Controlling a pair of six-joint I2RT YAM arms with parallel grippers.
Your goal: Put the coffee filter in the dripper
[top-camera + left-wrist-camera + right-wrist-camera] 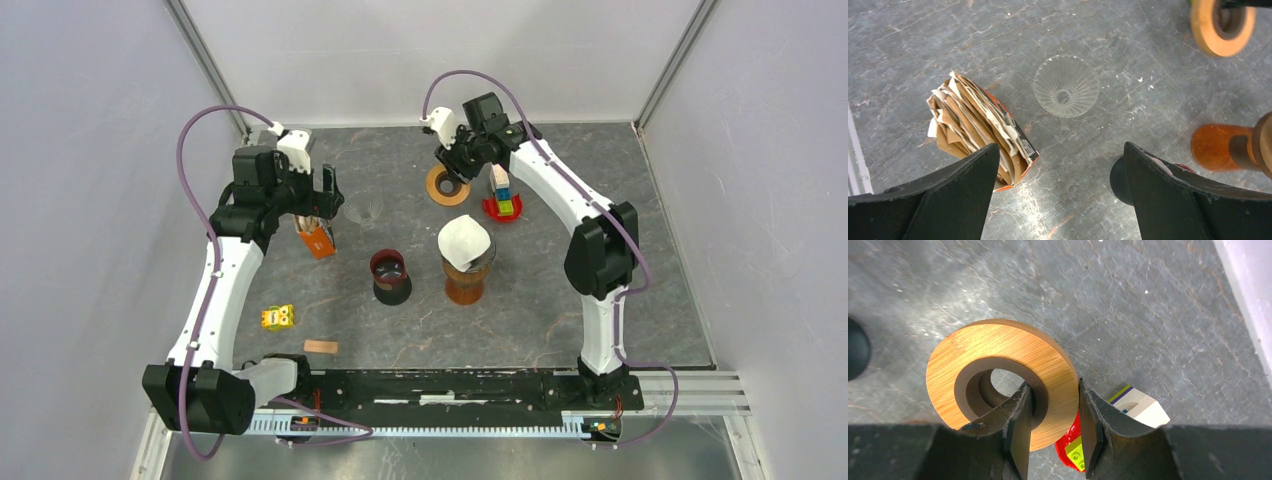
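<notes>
A white coffee filter [465, 240] sits in the mouth of an amber vessel [465, 282] at the table's middle; the vessel also shows in the left wrist view [1220, 147]. A clear ribbed glass dripper [1066, 93] lies on the table, faint in the top view [372, 208]. An orange box of brown and white paper filters [978, 125] stands under my left gripper [1060, 150], which is open and empty above the table [326, 203]. My right gripper [1054, 390] is shut on a wooden ring [998, 375], one finger through its hole, at the back [447, 186].
A black cup with a red rim [390, 275] stands left of the amber vessel. Toy blocks on a red plate [502, 196] sit right of the wooden ring. A yellow toy [278, 317] and a small tan block [321, 347] lie near the front left.
</notes>
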